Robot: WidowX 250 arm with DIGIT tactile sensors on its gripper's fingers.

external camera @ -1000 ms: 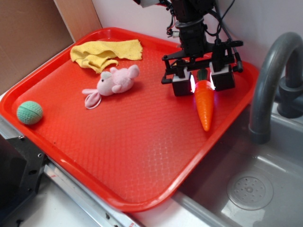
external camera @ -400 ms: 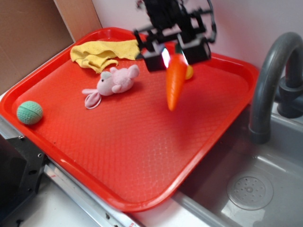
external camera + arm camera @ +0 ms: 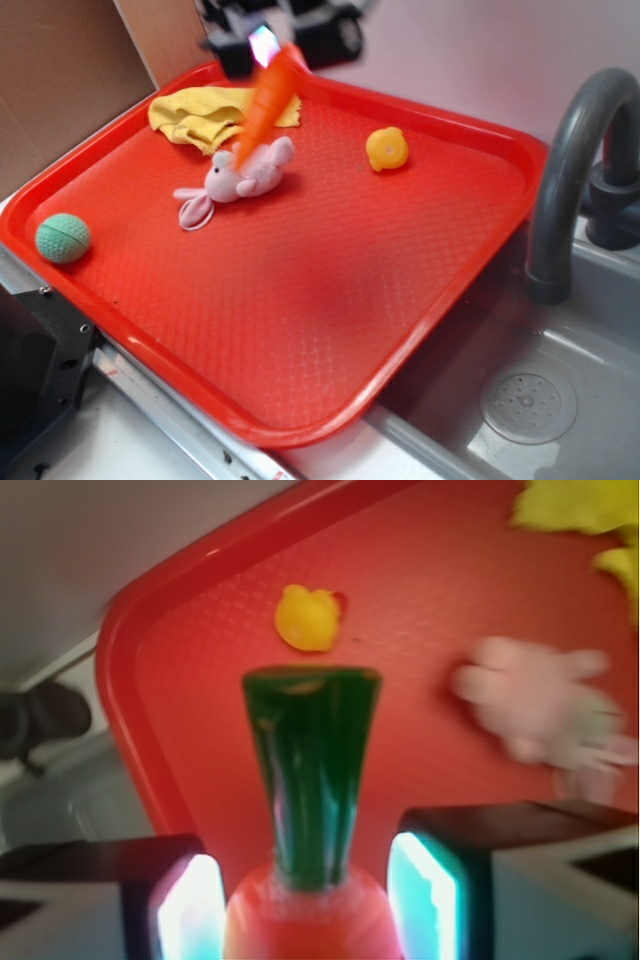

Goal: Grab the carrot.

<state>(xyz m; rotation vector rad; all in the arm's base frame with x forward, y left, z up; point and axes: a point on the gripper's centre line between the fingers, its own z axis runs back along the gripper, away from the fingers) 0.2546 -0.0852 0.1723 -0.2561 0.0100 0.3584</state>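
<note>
The orange carrot [image 3: 265,102] hangs in the air over the back left of the red tray [image 3: 330,330], its tip pointing down toward the pink plush [image 3: 243,172]. My gripper [image 3: 282,45] is shut on the carrot's thick upper end, blurred at the top of the exterior view. In the wrist view the carrot's orange shoulder [image 3: 308,920] sits between my two lit fingers [image 3: 190,905], and its dark green stem sticks up ahead. My gripper [image 3: 305,910] holds it well above the tray.
A yellow cloth [image 3: 220,112] lies at the tray's back left. A small round yellow-orange toy [image 3: 386,149] sits at the back right, a green ball [image 3: 63,238] near the left rim. A grey faucet [image 3: 570,160] and sink [image 3: 520,400] stand to the right.
The gripper has lifted the carrot off the tray's right side and carried it up and left, to above the plush. The small yellow toy now shows.
</note>
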